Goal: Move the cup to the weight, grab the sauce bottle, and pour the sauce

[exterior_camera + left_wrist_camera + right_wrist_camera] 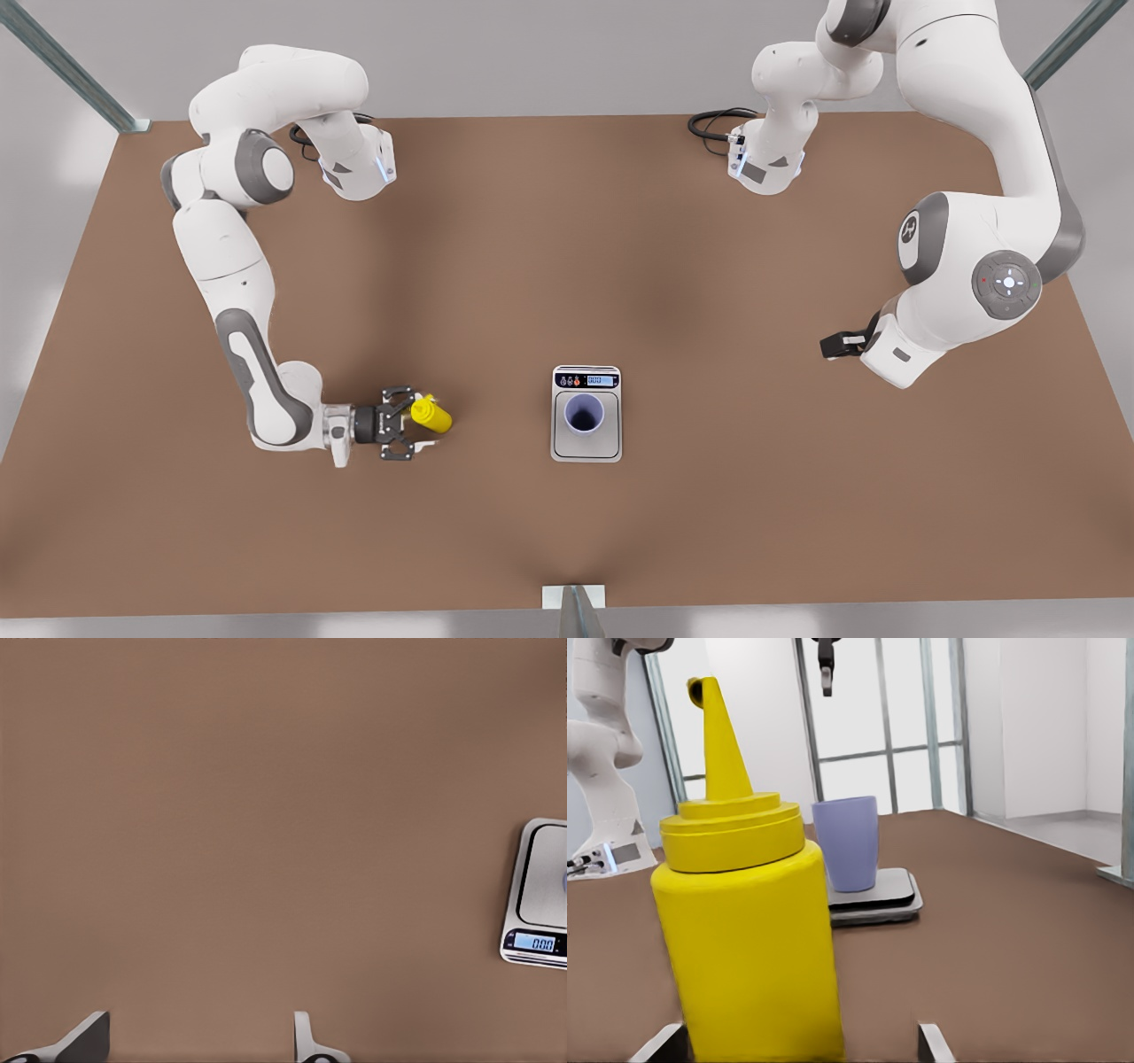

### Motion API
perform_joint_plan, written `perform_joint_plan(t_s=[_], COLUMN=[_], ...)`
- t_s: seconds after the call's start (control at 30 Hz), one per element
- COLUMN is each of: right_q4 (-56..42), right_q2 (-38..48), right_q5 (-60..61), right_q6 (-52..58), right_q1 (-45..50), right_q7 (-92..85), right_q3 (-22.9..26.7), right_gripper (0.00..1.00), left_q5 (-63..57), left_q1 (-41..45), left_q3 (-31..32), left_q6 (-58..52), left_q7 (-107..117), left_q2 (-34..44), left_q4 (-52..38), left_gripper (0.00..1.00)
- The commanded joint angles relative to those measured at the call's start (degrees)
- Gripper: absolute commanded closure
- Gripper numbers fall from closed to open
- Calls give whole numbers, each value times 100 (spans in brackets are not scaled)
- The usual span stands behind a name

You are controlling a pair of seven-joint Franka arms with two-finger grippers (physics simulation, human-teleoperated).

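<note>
The yellow sauce bottle [431, 415] stands upright on the table at the front view's left. My right gripper [428, 422] is level with it, open, one finger on each side of the body. In the right wrist view the sauce bottle [749, 930] looms close between the fingertips [928, 1041], with a gap on one side. The lavender cup [585, 413] stands upright on the weight [586, 448], a silver scale at the table's middle front. My left gripper [839, 344] hangs open above the table at the front view's right, well away from the weight [539, 895].
The brown table [567, 266] has bare room all around the scale. Both arm bases stand at its far edge. A metal post [574, 610] rises at the near edge, below the scale. Beyond the bottle, the cup [846, 843] is seen on the scale [899, 896].
</note>
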State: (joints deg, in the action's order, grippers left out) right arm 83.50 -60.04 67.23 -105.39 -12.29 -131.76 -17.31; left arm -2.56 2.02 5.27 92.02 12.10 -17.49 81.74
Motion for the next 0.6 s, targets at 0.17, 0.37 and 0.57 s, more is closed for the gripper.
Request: perform_joint_plan(t_s=[0.17,0.37,0.57], right_q4=[-359,-2048,-317], right_q2=[255,2505,4825], right_q5=[-1421,-4393,-6644], right_q6=[729,2154,1899], right_q1=[-880,50,1194], right_q7=[359,5941,12910], right_q3=[-1,-45,799], right_gripper=[0,0,0], left_q5=[1,1,1], left_q1=[0,26,35], left_q3=[0,0,0], left_q6=[0,9,9], left_q7=[2,2,2], left_q2=[-8,-35,-35], left_q4=[0,0,0], left_gripper=[0,0,0])
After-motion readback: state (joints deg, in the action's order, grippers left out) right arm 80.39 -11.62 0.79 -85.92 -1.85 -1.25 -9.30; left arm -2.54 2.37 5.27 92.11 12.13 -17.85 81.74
